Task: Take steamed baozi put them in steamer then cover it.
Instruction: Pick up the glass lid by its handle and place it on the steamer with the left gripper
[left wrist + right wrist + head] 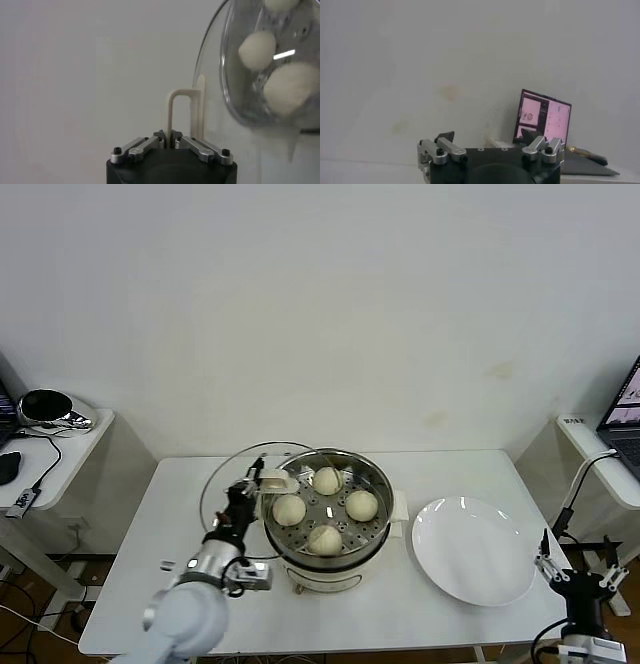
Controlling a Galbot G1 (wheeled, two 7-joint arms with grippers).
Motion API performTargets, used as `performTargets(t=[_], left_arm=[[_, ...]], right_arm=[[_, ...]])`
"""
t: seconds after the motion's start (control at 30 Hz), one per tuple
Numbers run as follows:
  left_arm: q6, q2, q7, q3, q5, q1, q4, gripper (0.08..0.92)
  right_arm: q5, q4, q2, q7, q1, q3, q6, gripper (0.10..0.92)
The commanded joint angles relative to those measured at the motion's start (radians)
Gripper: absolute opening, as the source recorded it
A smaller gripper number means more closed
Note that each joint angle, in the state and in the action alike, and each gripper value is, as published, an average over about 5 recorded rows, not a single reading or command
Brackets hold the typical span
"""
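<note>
Held by its handle in the pinching left gripper [252, 481], the cover [240, 484] is tilted beside the steamer [325, 514], where four steamed baozi [326, 480] are seated; lowering it squarely onto the rim seems next, the spread right gripper [580, 576] is parked, and no writing is legible.

head cam looks down, wrist cams face wall

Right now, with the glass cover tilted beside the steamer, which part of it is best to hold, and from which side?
Grip the cover by its cream-white oblong handle, coming from the robot's left, away from the steamer. The handle stands clear of the glass as a raised loop, and the left hand is already shut on it there.
</note>
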Motion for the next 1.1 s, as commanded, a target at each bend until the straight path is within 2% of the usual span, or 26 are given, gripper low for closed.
performTargets(t=[0.03,0.2,0.33,0.67,1.1], left_arm=[[0.087,-0.207,0.079,0.206,0.168,-0.133,0.090,0.147],[0.103,-0.287,0.097,0.250,0.221,-0.170,0.134,0.147],[0.104,-0.320,0.105,0.257,0.249,-0.172,0.167,0.147],[0.097,-0.349,0.096,0.236,0.279,-0.172,0.235,0.147],[0.080,-0.346,0.083,0.180,0.293,-0.165,0.281,0.147]], right_arm=[[-0.040,-0.015,0.009,0.003,0.010,-0.016,0.005,0.823],[-0.039,-0.023,0.008,0.003,0.012,-0.004,0.008,0.823],[-0.038,-0.035,0.004,0.003,0.013,0.000,0.012,0.823],[-0.037,-0.056,-0.004,0.002,0.012,-0.001,0.021,0.823],[-0.036,-0.063,-0.011,-0.001,0.009,-0.009,0.026,0.823]])
